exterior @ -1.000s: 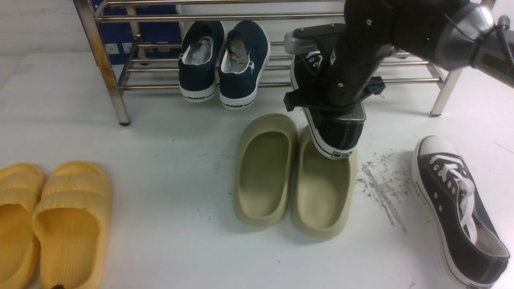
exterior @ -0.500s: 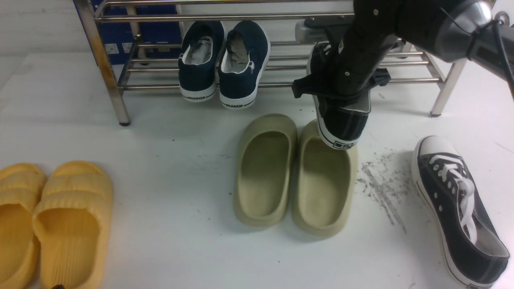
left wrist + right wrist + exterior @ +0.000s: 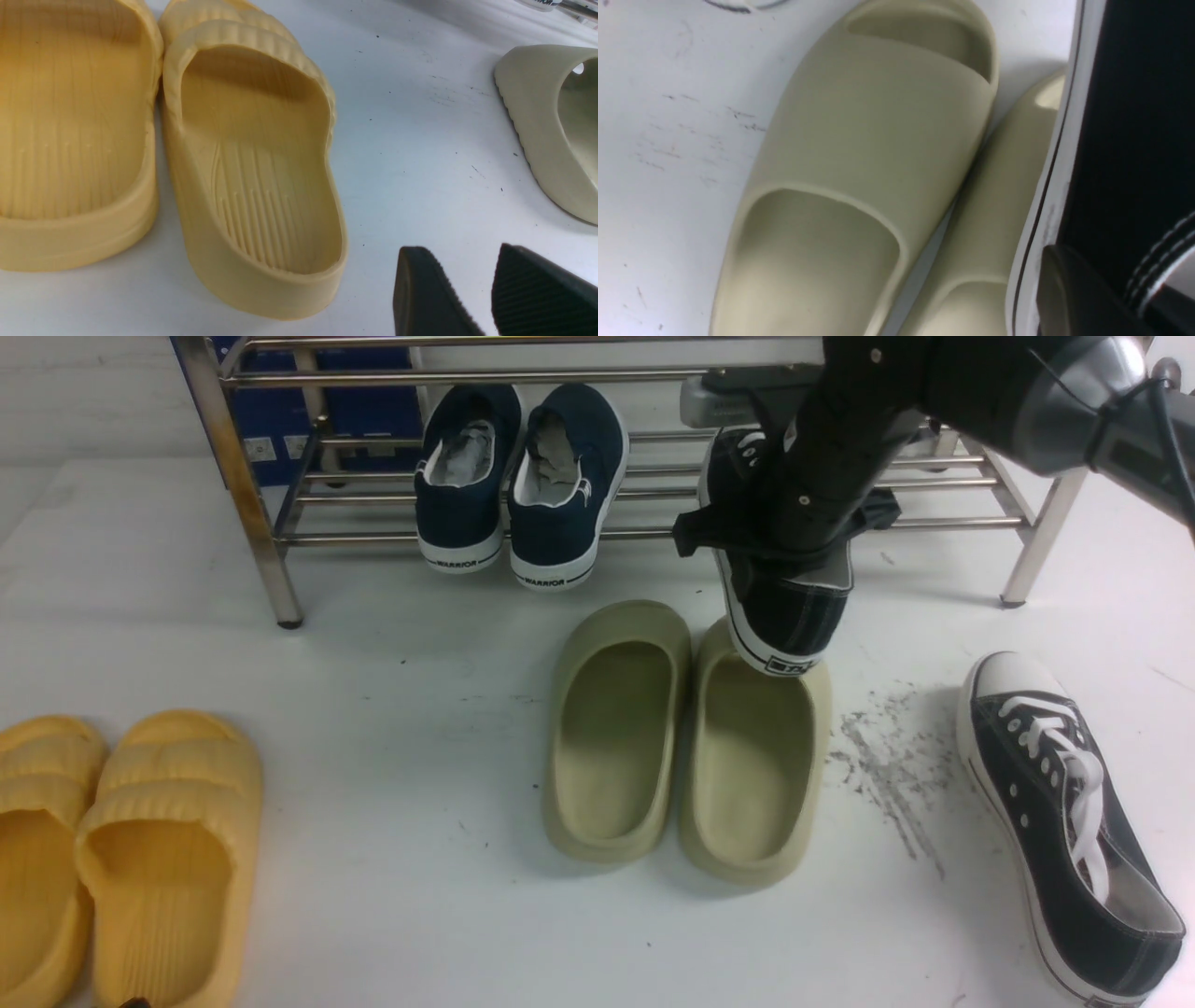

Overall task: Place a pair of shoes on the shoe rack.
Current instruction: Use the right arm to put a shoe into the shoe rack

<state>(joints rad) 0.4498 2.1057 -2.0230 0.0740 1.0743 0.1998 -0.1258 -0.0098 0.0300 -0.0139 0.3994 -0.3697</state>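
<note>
Over olive slippers (image 3: 754,775), right hand (image 3: 786,553) seemingly clamping sneaker (image 3: 790,621)

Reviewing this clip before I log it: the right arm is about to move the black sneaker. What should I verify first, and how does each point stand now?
1. Grip: right end effector shut on the held sneaker at its collar: ok.
2. Heading: held sneaker's toe points toward the shoe rack: ok.
3. Free shelf space to the right of the navy slip-ons: ok, where the arm does not hide it.
4. Heel clear of the olive slippers below: cannot tell.
5. Left end effector open, away by the yellow slippers: ok.
6. Second sneaker on the rack: not ok, it lies on the floor.
</note>
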